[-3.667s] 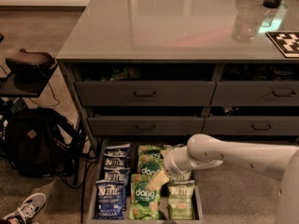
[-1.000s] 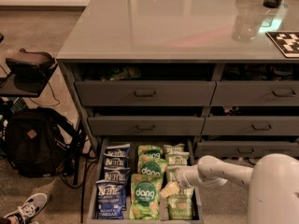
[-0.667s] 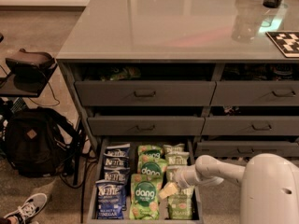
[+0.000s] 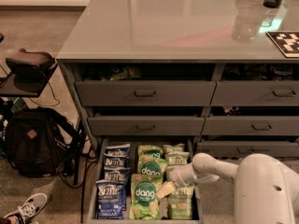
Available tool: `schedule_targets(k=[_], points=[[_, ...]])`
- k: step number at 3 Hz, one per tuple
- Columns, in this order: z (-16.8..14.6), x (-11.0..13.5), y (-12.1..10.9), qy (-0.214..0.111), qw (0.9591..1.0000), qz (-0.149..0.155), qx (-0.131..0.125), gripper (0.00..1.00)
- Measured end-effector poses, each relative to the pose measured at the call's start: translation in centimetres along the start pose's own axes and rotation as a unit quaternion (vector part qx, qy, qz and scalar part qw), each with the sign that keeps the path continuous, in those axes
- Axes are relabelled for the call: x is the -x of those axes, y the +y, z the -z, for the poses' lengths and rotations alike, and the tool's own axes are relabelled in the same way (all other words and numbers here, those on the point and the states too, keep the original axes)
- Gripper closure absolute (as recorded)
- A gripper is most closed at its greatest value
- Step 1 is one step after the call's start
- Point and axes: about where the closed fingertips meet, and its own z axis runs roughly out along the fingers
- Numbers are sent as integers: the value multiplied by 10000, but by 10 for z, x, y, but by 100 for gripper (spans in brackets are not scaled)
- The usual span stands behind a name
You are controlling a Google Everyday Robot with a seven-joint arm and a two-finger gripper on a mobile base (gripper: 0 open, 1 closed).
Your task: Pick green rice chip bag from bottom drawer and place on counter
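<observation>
- green rice chip bag [image 4: 144, 197]: small, light green, crinkly; dark green round badge with white "dang" lettering. It lies flat and face up at the front of the middle row of the drawer, and more bags of the same kind are lined up behind it.
- bottom drawer [image 4: 95, 190]: long, shallow, dark grey tray, pulled fully out at floor level and packed with three rows of snack bags.
- counter [image 4: 177, 22]: broad, glossy grey reflective slab topping the dark grey cabinet, well above the drawer.
- gripper [image 4: 166, 188]: pale-tipped, low inside the drawer at the bag's upper right corner; whether it touches cannot be told.
</observation>
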Motion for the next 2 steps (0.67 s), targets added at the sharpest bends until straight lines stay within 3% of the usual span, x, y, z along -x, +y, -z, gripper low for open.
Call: schedule_targets(k=[2], points=[[-11, -20, -16, -34, 9996, -281, 97, 0]])
